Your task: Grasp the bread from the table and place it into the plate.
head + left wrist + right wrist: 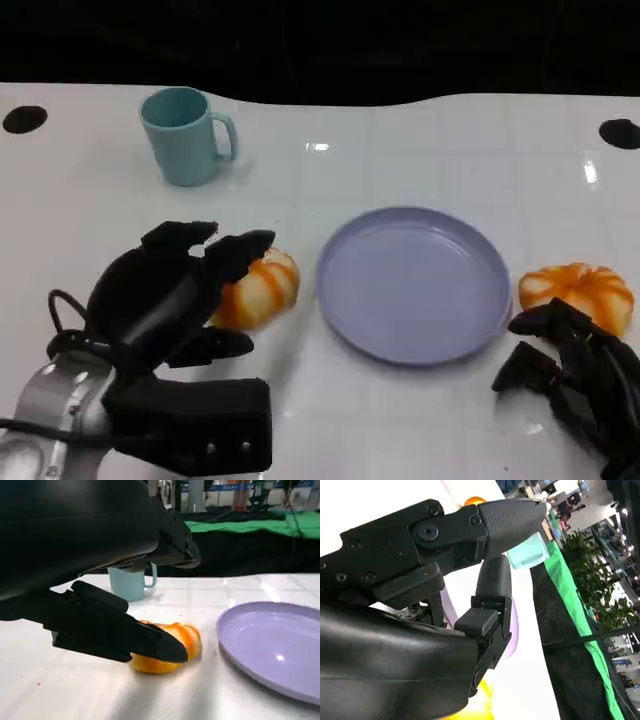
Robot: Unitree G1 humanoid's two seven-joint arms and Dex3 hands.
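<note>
- The left hand (185, 285) sits in the lower left of the head view, its fingers reaching toward the picture's right and toward the near bread (258, 288), which lies on the table (420, 140) at centre-left, just beside the plate's left rim.
- In the left wrist view, one finger (150, 645) shows in front of this bread (170, 647) and another part of the hand arches above it; the fingers are apart, not yet around the roll.
- The plate (415, 283) lies to the picture's right of this bread, so my judgement is that the carry runs rightward over the near rim.
- A second bread (580, 292) rests at the right edge of the frame, touching or nearly touching the plate's right rim, with the right hand (575, 375) just below it, fingers loosely parted and holding nothing.
- Each hand has its own roll nearest; the left is the one engaged.
- A teal mug (185, 135) stands in the upper left, well apart.
</note>
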